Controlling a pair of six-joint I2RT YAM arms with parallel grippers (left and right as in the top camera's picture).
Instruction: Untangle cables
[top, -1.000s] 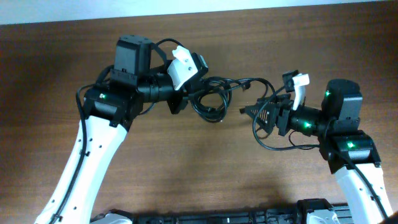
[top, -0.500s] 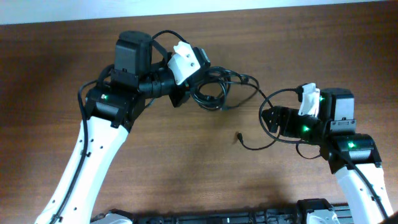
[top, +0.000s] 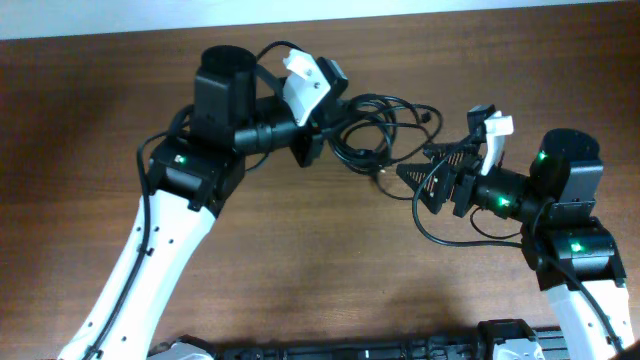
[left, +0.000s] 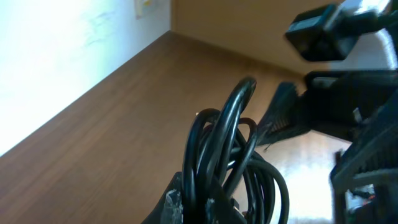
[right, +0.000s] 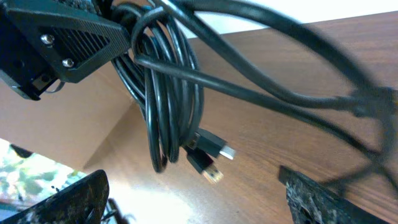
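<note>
The cables (top: 365, 135) are pinched in the left gripper (top: 325, 120), above the table (top: 300, 250).
The left arm (top: 160, 230) is bent rightward; the right gripper (top: 425, 175) is spread wide, pointed at the loops beside it.

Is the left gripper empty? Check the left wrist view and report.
No, the left gripper is closed on a bundle of looped black cables that rises out of its grip.
</note>
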